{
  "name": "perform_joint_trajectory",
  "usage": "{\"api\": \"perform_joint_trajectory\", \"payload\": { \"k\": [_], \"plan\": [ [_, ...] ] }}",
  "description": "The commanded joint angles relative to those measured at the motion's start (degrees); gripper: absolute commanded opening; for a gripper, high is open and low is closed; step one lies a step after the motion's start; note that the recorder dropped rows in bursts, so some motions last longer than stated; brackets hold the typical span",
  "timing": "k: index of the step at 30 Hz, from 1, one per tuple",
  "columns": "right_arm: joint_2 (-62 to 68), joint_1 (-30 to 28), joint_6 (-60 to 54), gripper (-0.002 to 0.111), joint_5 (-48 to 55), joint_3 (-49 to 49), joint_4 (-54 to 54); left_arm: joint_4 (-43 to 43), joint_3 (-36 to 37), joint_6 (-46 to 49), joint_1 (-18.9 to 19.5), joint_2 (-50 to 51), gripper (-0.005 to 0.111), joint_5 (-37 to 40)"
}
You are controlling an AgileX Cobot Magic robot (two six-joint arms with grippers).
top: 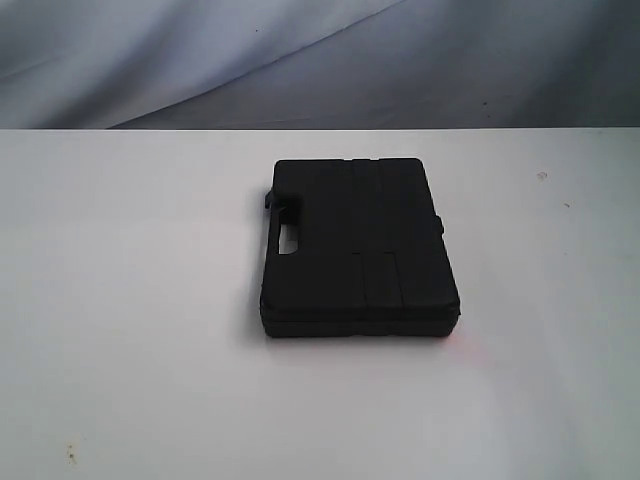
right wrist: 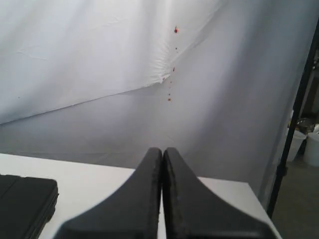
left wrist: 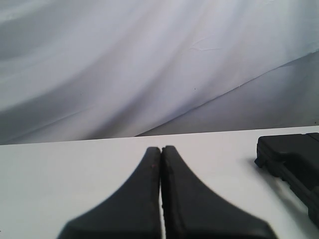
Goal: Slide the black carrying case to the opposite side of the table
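Observation:
The black carrying case point(top: 358, 247) lies flat near the middle of the white table point(top: 130, 300), its handle cutout facing left. No arm shows in the exterior view. In the left wrist view my left gripper point(left wrist: 161, 148) is shut and empty above bare table, with a corner of the case point(left wrist: 294, 159) off to one side. In the right wrist view my right gripper point(right wrist: 162, 149) is also shut with nothing in it, and the case point(right wrist: 25, 201) shows at the frame's edge, apart from the fingers.
A grey-white cloth backdrop point(top: 300, 60) hangs behind the table's far edge. A faint pink smear point(top: 470, 350) and small specks point(top: 70, 455) mark the tabletop. A black stand pole point(right wrist: 294, 124) and white buckets point(right wrist: 309, 147) stand beyond the table's end.

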Motion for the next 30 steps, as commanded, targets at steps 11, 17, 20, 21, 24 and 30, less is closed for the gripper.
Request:
{"api": "perform_joint_trajectory", "payload": {
  "k": [11, 17, 20, 21, 24, 30],
  "plan": [
    [-17.3, -0.4, 5.7, 0.0, 1.8, 15.0, 0.5, 0.0, 0.2, -0.1, 0.1, -0.2, 0.0, -0.4],
    [-17.4, -0.4, 6.1, 0.0, 4.2, 15.0, 0.5, 0.0, 0.2, -0.1, 0.1, -0.2, 0.0, -0.4],
    [-18.8, -0.4, 6.3, 0.0, 8.2, 15.0, 0.7, 0.0, 0.2, -0.1, 0.1, -0.2, 0.0, -0.4],
    [-19.9, -0.4, 6.3, 0.0, 11.3, 15.0, 0.8, 0.0, 0.2, -0.1, 0.1, -0.2, 0.0, -0.4],
    [-24.1, -0.4, 6.3, 0.0, 16.2, 15.0, 1.9, 0.0, 0.2, -0.1, 0.1, -0.2, 0.0, -0.4],
    [-30.5, -0.4, 6.3, 0.0, 20.5, 15.0, 2.9, 0.0, 0.2, -0.1, 0.1, -0.2, 0.0, -0.4]
  ]
}}
